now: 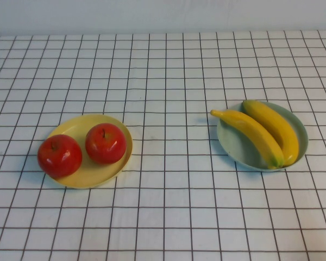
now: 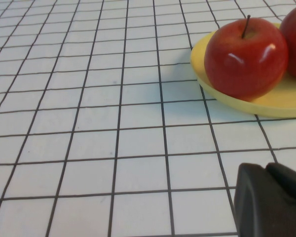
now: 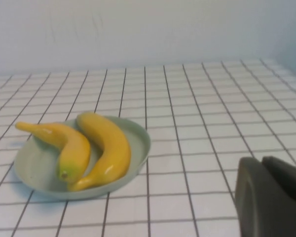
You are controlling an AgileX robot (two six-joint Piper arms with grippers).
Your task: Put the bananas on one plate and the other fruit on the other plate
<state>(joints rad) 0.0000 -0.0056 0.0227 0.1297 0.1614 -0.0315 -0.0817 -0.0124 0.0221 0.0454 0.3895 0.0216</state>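
Two yellow bananas (image 1: 261, 132) lie side by side on the pale blue-green plate (image 1: 233, 145) at the right; the right wrist view shows the same bananas (image 3: 89, 146) and plate (image 3: 138, 140). Two red apples (image 1: 81, 149) sit on the pale yellow plate (image 1: 70, 128) at the left. In the left wrist view an apple (image 2: 245, 57) stands on the yellow plate (image 2: 281, 103). My left gripper (image 2: 266, 170) is shut and holds nothing, back from the yellow plate. My right gripper (image 3: 260, 163) is shut with nothing in it, back from the blue-green plate. Neither arm shows in the high view.
A white cloth with a black grid (image 1: 163, 65) covers the table. A pale wall (image 1: 163, 13) rises behind its far edge.
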